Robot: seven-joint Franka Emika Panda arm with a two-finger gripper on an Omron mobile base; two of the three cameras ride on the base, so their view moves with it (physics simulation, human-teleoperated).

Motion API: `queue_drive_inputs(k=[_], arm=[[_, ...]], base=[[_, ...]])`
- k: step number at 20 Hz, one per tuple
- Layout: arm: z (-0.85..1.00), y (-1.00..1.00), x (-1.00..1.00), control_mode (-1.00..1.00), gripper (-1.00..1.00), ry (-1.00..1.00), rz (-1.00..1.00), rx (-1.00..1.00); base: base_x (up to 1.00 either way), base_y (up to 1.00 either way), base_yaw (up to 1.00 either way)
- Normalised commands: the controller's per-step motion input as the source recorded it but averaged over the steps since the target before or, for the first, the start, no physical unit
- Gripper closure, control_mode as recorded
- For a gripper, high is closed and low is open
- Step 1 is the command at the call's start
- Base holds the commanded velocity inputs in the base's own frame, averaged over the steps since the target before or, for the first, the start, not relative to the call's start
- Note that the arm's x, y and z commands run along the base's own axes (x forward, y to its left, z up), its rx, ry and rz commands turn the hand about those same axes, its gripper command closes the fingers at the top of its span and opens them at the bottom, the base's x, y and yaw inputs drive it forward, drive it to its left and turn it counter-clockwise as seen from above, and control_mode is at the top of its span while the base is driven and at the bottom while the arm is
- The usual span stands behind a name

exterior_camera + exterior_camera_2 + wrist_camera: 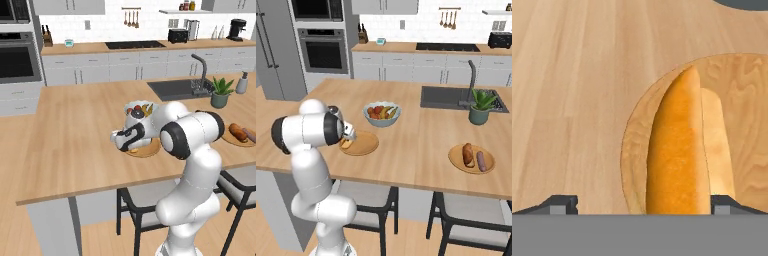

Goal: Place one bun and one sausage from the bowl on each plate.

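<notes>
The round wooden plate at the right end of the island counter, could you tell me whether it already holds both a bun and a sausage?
Yes, in the right base view the round wooden plate carries a golden bun and a reddish-brown sausage lying side by side.

Worktop [421, 150] carries two plates, well apart. Near plate [367, 145] lies at the robot's side, a bun [679, 150] on it — tool [639, 202] just above that bun. Fruit bowl [382, 114] sits just behind this plate. Far plate [472, 159] lies to the right, holding a bun [468, 154] with a sausage [481, 161] beside it. Potted plant [479, 107] stands behind the far plate — next to the sink [448, 97].
</notes>
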Motion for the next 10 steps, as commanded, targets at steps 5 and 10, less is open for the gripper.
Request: queue_drive_inputs(k=[5,10], arm=[[-0.20,-0.10,0.08,-1.00,-1.00,-0.02,0.00,0.00],[-0.01,-0.13,0.00,-1.00,-1.00,0.00,0.00,0.00]], base=[[0.00,0.00,0.00],[0.00,0.00,0.00]])
